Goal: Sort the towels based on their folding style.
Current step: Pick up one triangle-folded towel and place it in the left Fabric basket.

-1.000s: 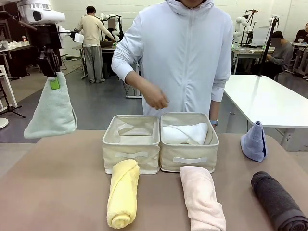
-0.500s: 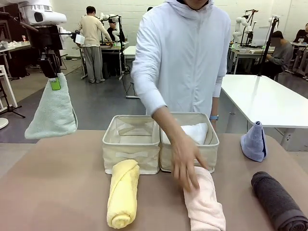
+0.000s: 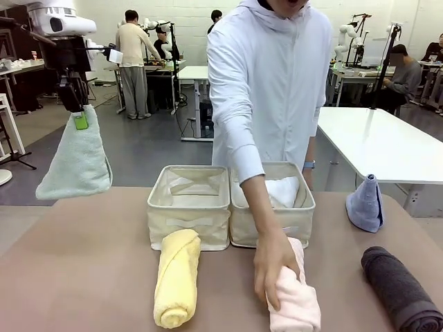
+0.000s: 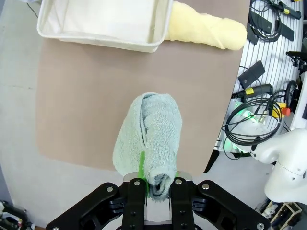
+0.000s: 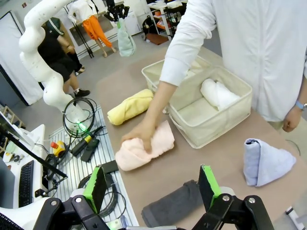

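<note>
**Sorting barely begun: one towel of six binned**

Binned so far: only the white towel, lying in the right bin at 12 o'clock on the worktop. No towel to be seen yet in the left bin just beside it.

Left to place, by the look of it, five:
- Yellow towel, rolled, at 6 o'clock from the left bin and touching its front wall.
- Pink towel, rolled, at 6 o'clock from the right bin, under the person's hand.
- Grey towel, rolled, at 4 o'clock near the worktop's edge.
- Blue towel, cone-shaped, standing at 2 o'clock.
- Green towel, cone-shaped, hanging in the air off the 10 o'clock corner.

Probably rolls to the right bin with the white one, cones to the left.

Left gripper: raised high, pointing straight down, pinching the green towel by its narrow tip, wide end hanging free, well clear of the worktop and well apart from both bins.

Right gripper: spread wide, holding nothing, hovering at about 5 o'clock, grey towel just ahead of it.

Person's arm: stretched across the right bin, palm down, fingers curled over the pink towel.
</note>
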`<action>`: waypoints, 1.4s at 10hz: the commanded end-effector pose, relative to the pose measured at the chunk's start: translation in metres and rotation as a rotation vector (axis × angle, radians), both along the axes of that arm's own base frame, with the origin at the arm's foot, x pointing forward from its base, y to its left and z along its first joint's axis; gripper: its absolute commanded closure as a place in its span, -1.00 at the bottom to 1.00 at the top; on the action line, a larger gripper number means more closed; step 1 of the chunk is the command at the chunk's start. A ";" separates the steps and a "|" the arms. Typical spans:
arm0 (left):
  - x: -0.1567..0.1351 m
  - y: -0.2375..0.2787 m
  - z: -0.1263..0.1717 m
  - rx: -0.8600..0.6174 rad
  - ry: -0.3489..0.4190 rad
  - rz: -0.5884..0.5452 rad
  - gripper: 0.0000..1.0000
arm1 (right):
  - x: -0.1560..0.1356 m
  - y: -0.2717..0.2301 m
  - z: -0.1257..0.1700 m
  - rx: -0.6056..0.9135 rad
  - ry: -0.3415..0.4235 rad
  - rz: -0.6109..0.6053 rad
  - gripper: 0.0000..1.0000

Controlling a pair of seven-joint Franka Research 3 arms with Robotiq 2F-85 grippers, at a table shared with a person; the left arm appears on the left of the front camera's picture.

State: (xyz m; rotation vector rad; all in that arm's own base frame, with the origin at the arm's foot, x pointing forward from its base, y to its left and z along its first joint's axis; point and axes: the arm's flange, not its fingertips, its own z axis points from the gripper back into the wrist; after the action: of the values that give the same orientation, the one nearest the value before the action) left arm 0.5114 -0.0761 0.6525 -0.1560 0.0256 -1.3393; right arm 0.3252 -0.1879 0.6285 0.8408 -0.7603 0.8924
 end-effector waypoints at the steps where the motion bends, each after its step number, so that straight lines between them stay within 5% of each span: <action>1: 0.000 -0.031 0.019 0.010 -0.048 -0.059 0.68 | 0.001 -0.001 0.002 0.019 -0.022 0.011 -1.00; 7: 0.039 -0.175 0.045 -0.038 -0.052 -0.125 0.68 | 0.001 -0.001 0.002 0.019 -0.022 0.011 -1.00; 10: 0.039 -0.193 0.040 -0.015 -0.012 -0.131 0.68 | 0.001 -0.001 0.002 0.019 -0.022 0.011 -1.00; 11: 0.027 -0.176 0.019 -0.053 -0.057 -0.146 0.68 | 0.001 -0.001 0.002 0.019 -0.022 0.011 -1.00; 14: 0.027 -0.176 0.019 -0.053 -0.057 -0.146 0.68 | 0.001 -0.001 0.002 0.019 -0.022 0.011 -1.00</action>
State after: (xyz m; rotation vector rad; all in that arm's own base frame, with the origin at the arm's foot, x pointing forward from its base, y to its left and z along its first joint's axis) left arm 0.5435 -0.2574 0.6700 -0.1720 -0.0380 -1.4781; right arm 0.3245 -0.1886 0.6289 0.8389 -0.7604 0.8907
